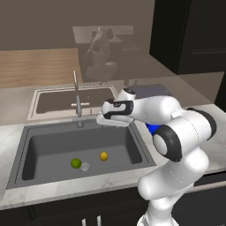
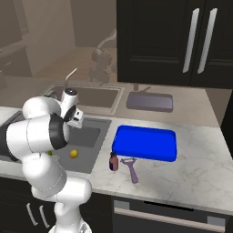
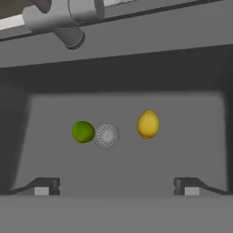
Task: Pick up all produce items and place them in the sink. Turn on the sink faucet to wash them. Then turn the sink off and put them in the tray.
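Counter: pale veined marble [image 1: 9,141] around my one dark grey rectangular sink [image 1: 48,145].
Fruit: two, a glossy green lime [image 3: 83,132] touching the round metal drain [image 3: 106,135], an oval yellow lemon [image 3: 148,124] right.
Gripper [image 3: 116,185]: fingers spread wide, empty.
Tray: one blue rounded tray [image 2: 144,143], right.

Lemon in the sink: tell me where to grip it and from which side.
Grip the lemon across its narrower middle, coming straight down from above. It lies free on the sink floor, apart from the lime and drain, so the open gripper likely fits.
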